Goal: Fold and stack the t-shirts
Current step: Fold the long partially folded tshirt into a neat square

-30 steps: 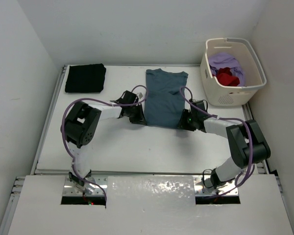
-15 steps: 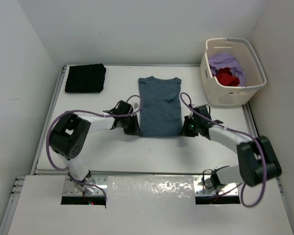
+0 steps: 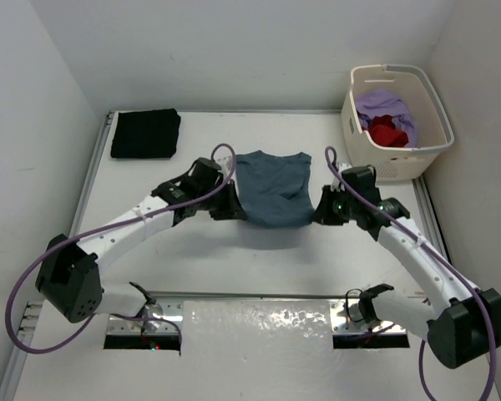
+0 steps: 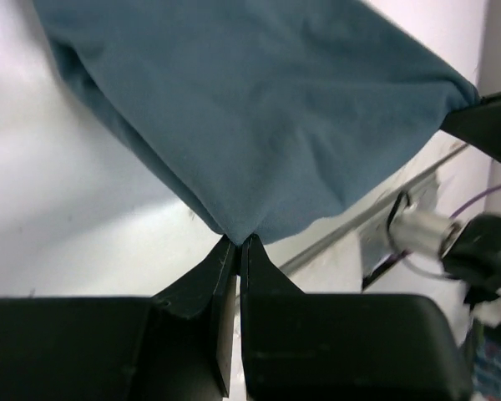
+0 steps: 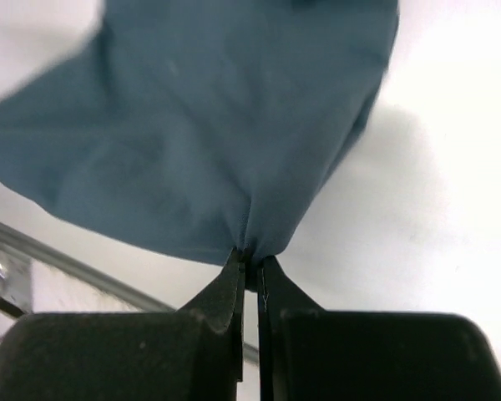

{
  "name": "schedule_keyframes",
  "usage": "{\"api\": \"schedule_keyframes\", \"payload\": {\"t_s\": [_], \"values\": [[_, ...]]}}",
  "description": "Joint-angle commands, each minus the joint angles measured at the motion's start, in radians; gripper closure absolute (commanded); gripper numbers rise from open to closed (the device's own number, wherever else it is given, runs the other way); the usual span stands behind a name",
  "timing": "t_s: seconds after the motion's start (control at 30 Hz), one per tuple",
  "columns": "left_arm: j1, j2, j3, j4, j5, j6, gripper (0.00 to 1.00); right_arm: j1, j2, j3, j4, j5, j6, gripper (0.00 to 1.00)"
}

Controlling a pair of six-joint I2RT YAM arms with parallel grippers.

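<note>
The slate-blue t-shirt (image 3: 273, 185), soft matte knit with shallow creases, sags as a slack rectangle just left of the slotted plastic basket (image 3: 382, 167). The left gripper (image 4: 238, 244) and the right gripper (image 5: 250, 259) each pinch a near corner (clamped tight on cloth). A folded black shirt (image 3: 145, 133) lies farther left.

No readable text, label, brand, number or sign anywhere in these views.
</note>
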Motion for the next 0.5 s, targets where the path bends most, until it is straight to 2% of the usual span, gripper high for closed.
{"api": "schedule_keyframes", "payload": {"t_s": [0.0, 0.1, 0.23, 0.37, 0.47], "values": [[0.012, -0.009, 0.105, -0.018, -0.088, -0.026, 1.00, -0.052, 0.037, 0.132, -0.006, -0.004, -0.029, 1.00], [0.069, 0.022, 0.151, -0.016, -0.119, -0.026, 1.00, -0.084, 0.110, 0.203, 0.056, -0.035, -0.035, 1.00], [0.107, 0.093, 0.226, 0.070, -0.154, -0.031, 1.00, -0.104, 0.250, 0.305, 0.129, -0.058, -0.052, 1.00], [0.150, 0.223, 0.352, 0.090, -0.160, -0.023, 1.00, -0.153, 0.398, 0.446, 0.125, -0.100, -0.061, 1.00], [0.184, 0.319, 0.447, 0.093, -0.160, -0.011, 1.00, -0.188, 0.476, 0.496, 0.202, -0.144, -0.034, 1.00]]}}
